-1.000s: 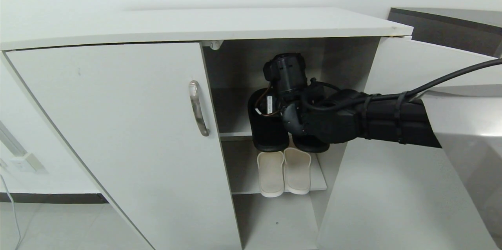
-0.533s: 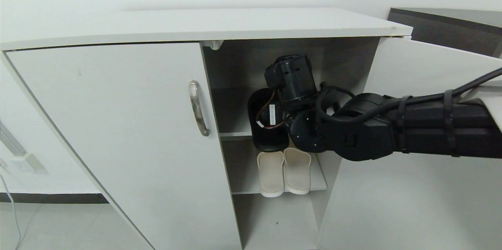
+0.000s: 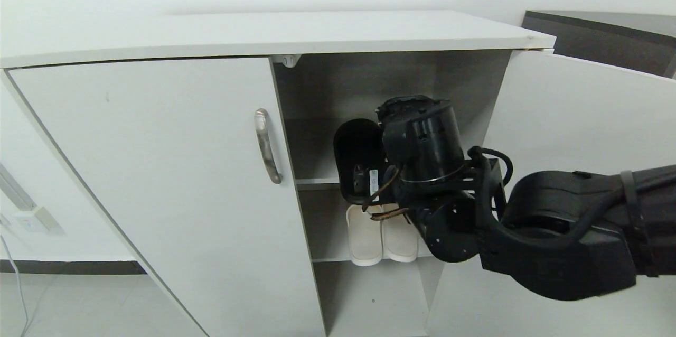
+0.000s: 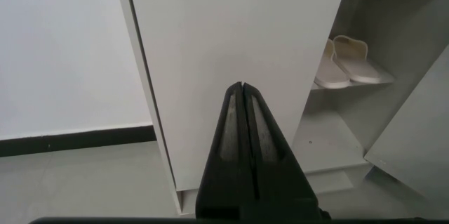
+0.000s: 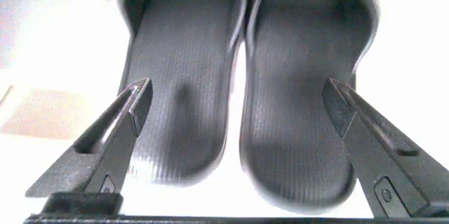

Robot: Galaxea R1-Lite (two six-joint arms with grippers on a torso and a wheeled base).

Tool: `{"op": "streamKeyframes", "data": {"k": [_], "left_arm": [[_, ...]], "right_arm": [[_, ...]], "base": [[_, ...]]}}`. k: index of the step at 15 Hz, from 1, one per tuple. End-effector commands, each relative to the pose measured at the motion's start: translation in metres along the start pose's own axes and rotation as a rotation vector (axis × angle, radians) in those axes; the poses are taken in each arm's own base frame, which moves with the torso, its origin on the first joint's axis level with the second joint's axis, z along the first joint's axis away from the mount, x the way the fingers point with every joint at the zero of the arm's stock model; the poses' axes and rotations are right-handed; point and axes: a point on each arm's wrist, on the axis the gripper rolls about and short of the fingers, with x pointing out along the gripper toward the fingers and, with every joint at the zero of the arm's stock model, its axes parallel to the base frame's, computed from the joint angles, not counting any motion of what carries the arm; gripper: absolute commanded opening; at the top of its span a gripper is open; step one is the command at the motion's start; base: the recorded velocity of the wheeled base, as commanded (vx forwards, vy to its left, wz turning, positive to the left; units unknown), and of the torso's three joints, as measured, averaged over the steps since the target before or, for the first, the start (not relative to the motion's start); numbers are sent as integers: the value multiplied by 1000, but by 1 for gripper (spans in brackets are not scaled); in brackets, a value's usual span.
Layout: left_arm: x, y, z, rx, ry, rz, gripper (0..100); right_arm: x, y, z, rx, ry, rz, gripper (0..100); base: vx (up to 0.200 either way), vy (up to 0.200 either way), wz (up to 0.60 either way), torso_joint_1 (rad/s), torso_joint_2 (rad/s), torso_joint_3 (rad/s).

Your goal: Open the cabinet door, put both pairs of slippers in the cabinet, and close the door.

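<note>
Black slippers sit on the upper shelf, white slippers on the lower shelf: both pairs in (stowing done, I judge). My right gripper gapes wide and empty just before the black pair; left gripper is pinched closed outside. Cabinet door stands open; closing it remains.

The right gripper has drawn back out of the cabinet, away from the black slippers, nearer to the head camera. Its wrist now covers a part of the white slippers
</note>
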Motion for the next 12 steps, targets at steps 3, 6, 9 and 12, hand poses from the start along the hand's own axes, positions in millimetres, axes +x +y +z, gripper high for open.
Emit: {"op": "streamKeyframes", "data": {"k": [3,6,9,12], "left_arm": [[0,0,0,0,0,0,0],[0,0,0,1,1,-1,0],[0,0,0,1,0,0,0],[0,0,0,3,1,0,0]], "right_arm": [[-29,-20,-28,13,-57,192,100],[-38,-31,-47,3,-111,291,100],[-36,-30,-48,-11,-121,292,0],[-36,-27,-51,-19,-112,297,0]], "base": [[0,0,0,0,0,0],[0,0,0,0,0,0],[0,0,0,0,0,0],[0,0,0,0,0,0]]}}
